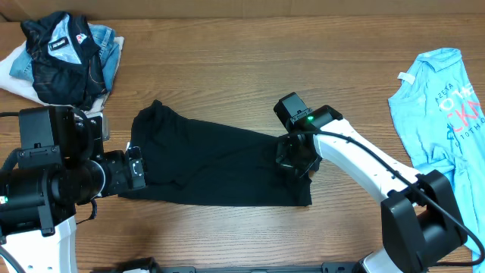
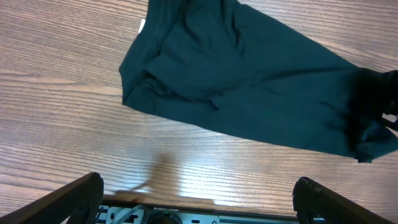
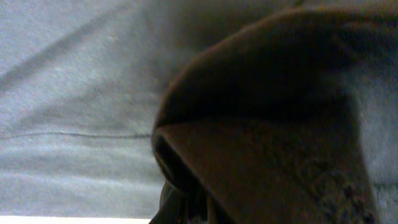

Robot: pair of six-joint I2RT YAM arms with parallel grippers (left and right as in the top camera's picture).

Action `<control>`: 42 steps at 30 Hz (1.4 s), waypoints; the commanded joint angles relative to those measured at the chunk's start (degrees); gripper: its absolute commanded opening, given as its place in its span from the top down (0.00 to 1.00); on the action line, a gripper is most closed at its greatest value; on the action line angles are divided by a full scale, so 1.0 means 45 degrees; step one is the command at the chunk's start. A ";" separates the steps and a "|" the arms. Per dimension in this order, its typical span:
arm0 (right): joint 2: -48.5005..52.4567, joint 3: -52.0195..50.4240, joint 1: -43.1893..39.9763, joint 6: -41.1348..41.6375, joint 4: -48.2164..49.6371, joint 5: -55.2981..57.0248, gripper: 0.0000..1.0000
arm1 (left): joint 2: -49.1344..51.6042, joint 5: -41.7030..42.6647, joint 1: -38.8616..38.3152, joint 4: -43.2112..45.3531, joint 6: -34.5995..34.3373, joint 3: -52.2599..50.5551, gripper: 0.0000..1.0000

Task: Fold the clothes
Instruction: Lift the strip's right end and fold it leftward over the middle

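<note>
Left gripper (image 1: 136,168), fingers spread wide and empty, sits at the left edge of the black T-shirt (image 1: 212,163), which lies rumpled on the table (image 1: 227,76). Right gripper (image 1: 295,155) presses into the shirt's right end; its fingers are closed on the cloth. A shallow pinch there could slip and collapse the fold.

Even, soft light overhead. Pale glare streaks the bench (image 2: 180,180) in the left wrist view. The right wrist view is dim and blurred against the black T-shirt (image 3: 74,93).
</note>
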 commanded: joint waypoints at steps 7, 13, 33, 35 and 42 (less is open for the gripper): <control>-0.0335 0.2166 0.0534 0.0389 -0.1141 0.1093 0.96 | 0.0000 0.0049 0.0058 0.0010 0.0233 -0.0121 0.00; -0.0306 0.2157 0.1734 0.0719 -0.0889 0.2171 0.96 | 0.0000 0.0049 0.0058 0.0015 0.0233 -0.0121 0.00; 0.1180 0.2055 0.2633 0.0806 0.0500 -0.0199 0.73 | 0.0000 0.0053 0.0058 -0.0029 0.0233 -0.0121 0.00; 0.1180 0.2259 0.2628 0.0656 0.0340 -0.0379 0.72 | 0.0005 0.0053 0.0058 -0.0029 0.0233 -0.0121 0.00; 0.1171 0.4595 0.2618 -0.0277 -0.2055 -0.0369 0.43 | 0.0000 0.0053 0.0058 0.0015 0.0233 -0.0121 0.00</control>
